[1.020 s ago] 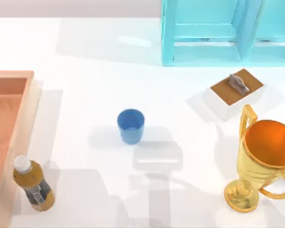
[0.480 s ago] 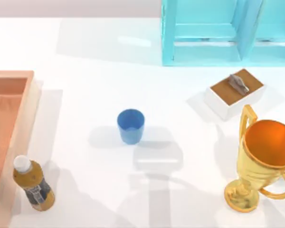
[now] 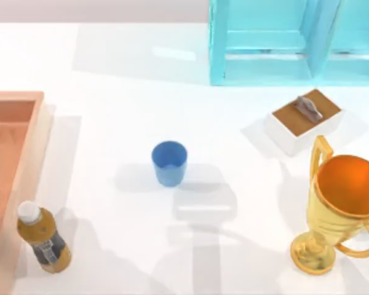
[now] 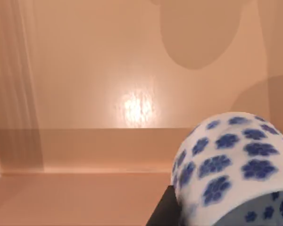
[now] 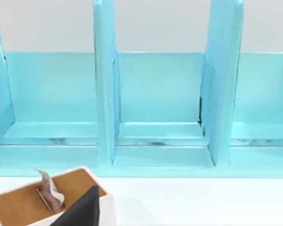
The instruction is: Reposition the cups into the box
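- The tabletop (image 3: 129, 74) is plain glossy white, carrying soft grey shadows near its front edge; a pale wall strip runs behind its back edge.
- One turquoise shelf (image 3: 277, 43) stands at the back edge, right of centre; the right wrist view shows it face-on with upright dividers forming open compartments.
- One small white block with a brown top (image 3: 305, 121) sits just in front of the shelf, a grey tuft poking out of its top.
- One gold trophy (image 3: 339, 206) stands at the front right corner, two handles, orange inside the bowl.
- One amber bottle (image 3: 43, 239) with a white cap stands near the front left, right beside the box wall.
- One box (image 3: 24, 153) at the left edge: orange-brown, wood-like, shallow, open on top.
- Cups, two counted. The blue cup (image 3: 169, 163) stands upright near the tabletop's centre, plain, handleless, well apart from the box.
- The floral cup (image 4: 236, 169), white with blue flowers, fills a corner of the left wrist view, over the box's floor with a wall behind it.
- A dark finger (image 4: 162, 212) of the left gripper lies against the floral cup; whether the jaws pinch it or stand spread, I cannot tell.
- A dark sliver of the right arm (image 5: 82, 209) hangs before the white block; its jaws' state I cannot tell either.
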Robot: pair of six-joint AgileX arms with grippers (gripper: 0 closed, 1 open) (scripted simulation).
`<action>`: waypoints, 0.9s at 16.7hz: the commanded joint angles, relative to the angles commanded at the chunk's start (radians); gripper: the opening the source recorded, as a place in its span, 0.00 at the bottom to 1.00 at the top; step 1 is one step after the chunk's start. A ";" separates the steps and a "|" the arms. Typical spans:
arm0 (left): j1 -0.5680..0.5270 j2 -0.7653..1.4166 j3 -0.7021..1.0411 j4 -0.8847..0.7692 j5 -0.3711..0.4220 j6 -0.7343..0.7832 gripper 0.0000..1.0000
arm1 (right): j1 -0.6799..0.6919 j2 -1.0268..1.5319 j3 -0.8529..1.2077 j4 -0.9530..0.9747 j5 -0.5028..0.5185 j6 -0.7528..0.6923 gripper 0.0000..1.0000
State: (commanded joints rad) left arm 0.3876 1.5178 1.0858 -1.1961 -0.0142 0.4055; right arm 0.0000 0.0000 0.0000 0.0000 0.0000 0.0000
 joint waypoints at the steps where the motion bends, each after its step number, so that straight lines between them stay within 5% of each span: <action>1: 0.000 0.000 0.000 0.000 0.000 0.000 0.68 | 0.000 0.000 0.000 0.000 0.000 0.000 1.00; 5: 0.000 0.000 0.000 0.000 0.000 0.000 0.98 | 0.000 0.000 0.000 0.000 0.000 0.000 1.00; 15: -0.001 0.001 0.003 -0.003 0.000 0.000 1.00 | 0.000 0.000 0.000 0.000 0.000 0.000 1.00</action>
State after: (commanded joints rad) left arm 0.3866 1.5184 1.0892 -1.1993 -0.0142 0.4058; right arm 0.0000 0.0000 0.0000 0.0000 0.0000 0.0000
